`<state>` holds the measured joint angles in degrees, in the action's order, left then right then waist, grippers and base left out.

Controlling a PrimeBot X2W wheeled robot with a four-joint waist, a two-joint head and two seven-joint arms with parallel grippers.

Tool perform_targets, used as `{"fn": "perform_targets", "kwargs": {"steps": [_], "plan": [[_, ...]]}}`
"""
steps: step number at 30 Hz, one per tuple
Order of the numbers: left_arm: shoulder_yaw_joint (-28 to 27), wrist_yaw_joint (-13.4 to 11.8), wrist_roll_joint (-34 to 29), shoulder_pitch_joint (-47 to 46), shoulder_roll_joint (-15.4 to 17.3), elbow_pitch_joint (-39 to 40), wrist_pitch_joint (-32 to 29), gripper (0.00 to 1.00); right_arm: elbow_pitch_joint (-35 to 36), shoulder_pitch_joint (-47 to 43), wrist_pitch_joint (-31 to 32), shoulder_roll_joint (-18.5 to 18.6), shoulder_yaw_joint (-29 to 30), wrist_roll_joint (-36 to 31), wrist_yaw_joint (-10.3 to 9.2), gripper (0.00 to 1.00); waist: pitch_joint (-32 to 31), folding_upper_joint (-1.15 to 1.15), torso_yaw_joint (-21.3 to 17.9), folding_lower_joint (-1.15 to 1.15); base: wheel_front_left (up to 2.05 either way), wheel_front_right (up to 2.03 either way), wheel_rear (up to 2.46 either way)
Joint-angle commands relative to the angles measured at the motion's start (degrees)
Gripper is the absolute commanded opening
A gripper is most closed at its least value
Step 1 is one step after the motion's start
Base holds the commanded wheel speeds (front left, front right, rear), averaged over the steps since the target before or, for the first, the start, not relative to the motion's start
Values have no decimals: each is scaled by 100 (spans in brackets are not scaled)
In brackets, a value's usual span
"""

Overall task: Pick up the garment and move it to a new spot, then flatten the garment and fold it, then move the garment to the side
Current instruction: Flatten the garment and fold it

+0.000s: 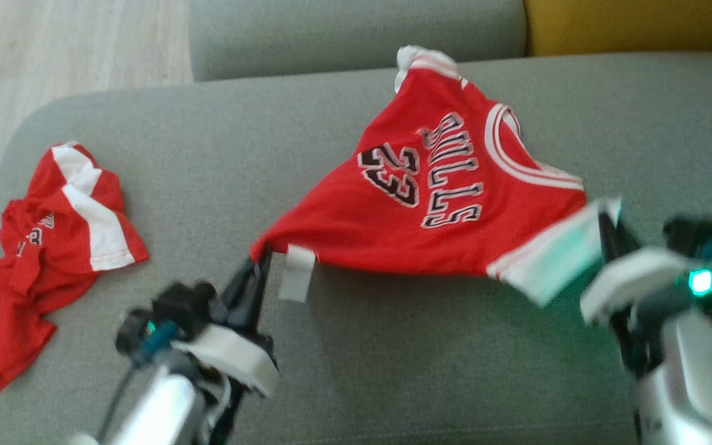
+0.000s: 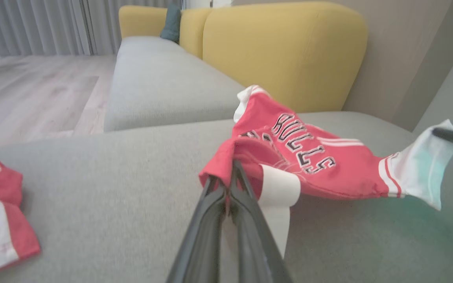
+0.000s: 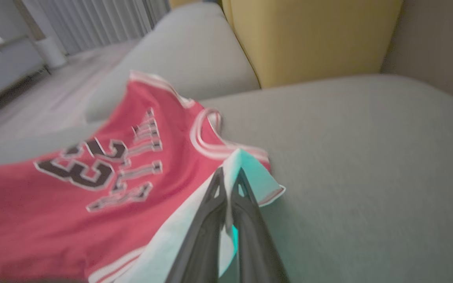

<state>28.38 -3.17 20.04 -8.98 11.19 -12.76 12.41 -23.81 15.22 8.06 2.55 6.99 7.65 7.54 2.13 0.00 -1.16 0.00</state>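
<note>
Jersey (image 1: pixel 430 204): red, white trim at neck, "BULLS" + "23" in black/white lettering, sideways in head view. White label (image 1: pixel 297 272) hangs off the corner on my L side. Cloth is strung betw. both grippers. Near edge looks taut & lifted off the seat. Far part w/ the straps sags toward the cushion; can't confirm contact there, frames are blurred. Front face mostly open, some bunching at the L corner.

L gripper (image 1: pixel 258 259): fingers pressed together, pinching the red corner just beside the label.
R gripper (image 1: pixel 606 225): fingers closed on the white-banded corner. Cloth there is tinted by the green light (image 1: pixel 700 282) on that wrist.

Location: over the middle/right of the grey seat cushion (image 1: pixel 393 371), yellow backrest (image 2: pixel 285 51) behind. Second red garment (image 1: pixel 53 247) lies crumpled at the cushion's L end, well apart.

Status, my read: pick-up done, two-corner hold looks OK. Whether this is already the new spot, can't tell. Left to do: lay down, flatten, fold, shift to the side.
</note>
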Motion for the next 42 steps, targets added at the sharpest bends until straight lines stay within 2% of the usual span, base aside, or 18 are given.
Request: {"fn": "perform_targets", "kwargs": {"steps": [1, 7, 9, 15, 20, 26, 30, 34, 38, 41, 42], "plan": [[-317, -5, 27, -502, 169, 322, -27, 0, 411, 534, -33, 32, -204, 92, -5, 0, -115, 0, 27, 0, 0, 0, 0], [-611, 97, 0, -1564, 568, 1035, -612, 0, 1218, 1603, -48, 32, -431, 436, -5, 0, -378, 0, 61, 0, 0, 0, 0], [-642, 157, -56, -1972, 685, 1156, -847, 0, 1257, 2027, -80, 32, -406, 517, -5, 0, -438, 0, 58, 0, 0, 0, 0], [-750, 173, -292, -2977, 937, 1280, -1318, 0, 1041, 3168, -111, 32, -125, 211, -5, 0, -623, 0, 30, 0, 0, 0, 0], [-852, 111, -281, -3315, 1016, 1456, -1615, 0, 1002, 3661, 210, 32, 88, -122, -5, 0, -784, 0, 25, 0, 0, 0, 0], [-999, 36, 82, -3258, 995, 1812, -2065, 0, 1356, 3712, 859, 32, 141, -374, -5, 0, -797, 0, 27, 0, 0, 0, 0], [-1025, 105, 202, -3260, 1107, 1812, -2272, 0, 1468, 3721, 1179, 32, 87, -420, -5, 0, -606, 0, -18, 0, 0, 0, 0], [-952, 342, 481, -3431, 1112, 1429, -2583, 0, 1176, 4013, 1322, 32, 5, -324, -5, 0, -231, 0, -75, 0, 0, 0, 0], [-941, 548, 589, -4078, 1087, 780, -2738, 0, 658, 4878, 1205, 32, -198, -434, -5, 0, 551, 0, -113, 0, 0, 0, 0], [-932, 657, 444, -4886, 1087, 105, -2624, 0, 104, 5824, 792, 32, -324, -646, -5, 0, 1165, 0, -139, 0, 0, 0, 0], [-932, 657, 444, -4886, 1087, 105, -2624, 0, 104, 5824, 792, 32, -324, -646, -5, 0, 1165, 0, -139, 0, 0, 0, 0]]}}
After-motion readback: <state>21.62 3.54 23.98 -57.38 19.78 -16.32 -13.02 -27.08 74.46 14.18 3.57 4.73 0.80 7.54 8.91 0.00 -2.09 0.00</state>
